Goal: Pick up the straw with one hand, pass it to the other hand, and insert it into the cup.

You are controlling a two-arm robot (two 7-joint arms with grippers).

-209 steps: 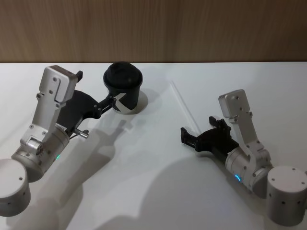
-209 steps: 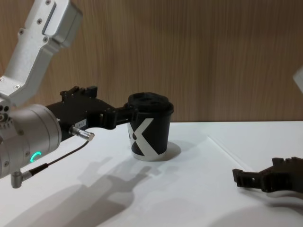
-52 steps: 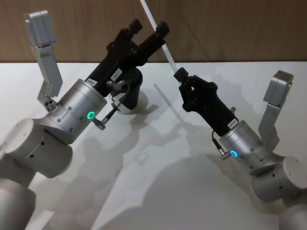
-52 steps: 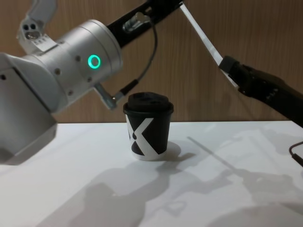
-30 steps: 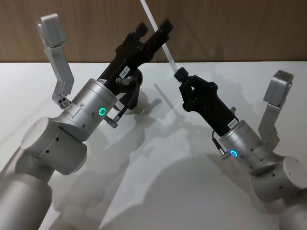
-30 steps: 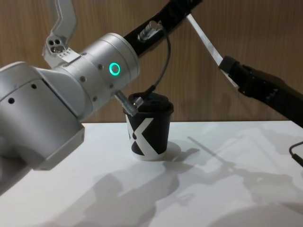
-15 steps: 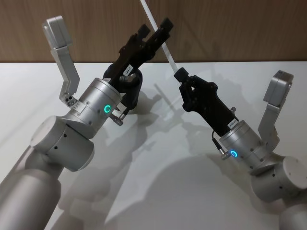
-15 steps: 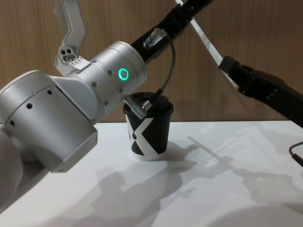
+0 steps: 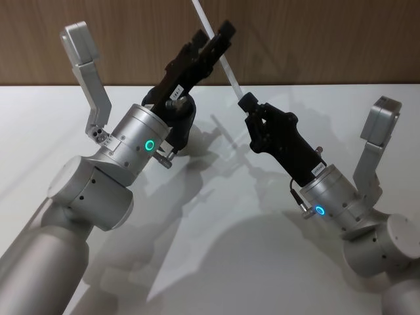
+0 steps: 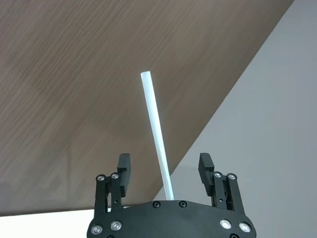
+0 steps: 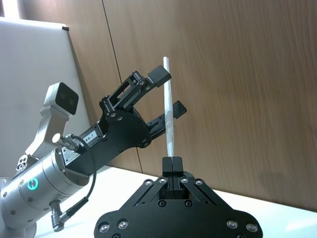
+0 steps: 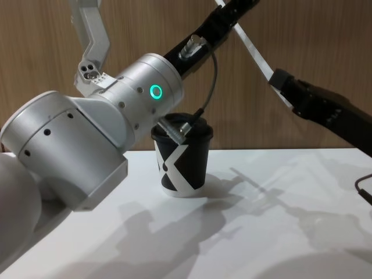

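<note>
The left end effector [image 9: 211,37] is raised high over the far left of the table [image 12: 273,232]. It is released: in the left wrist view its fingers [image 10: 123,166] stand apart on either side of the straw and touch it on neither side. Below that arm, the cup [image 12: 180,165] stands upright on the table with its lid on and nothing in it.

The straw [image 9: 231,73] is in the air between the two arms, tilted with its upper end leaning far and left. To the right, the right end effector [image 9: 245,100] is clenched on the straw's lower end and carries it alone.

The pick-up looks done, since the straw is off the table. The hand-over is under way but not made. What is left, as I judge it:
- the left fingers close on the straw
- the right lets go
- the straw goes down into the lid
</note>
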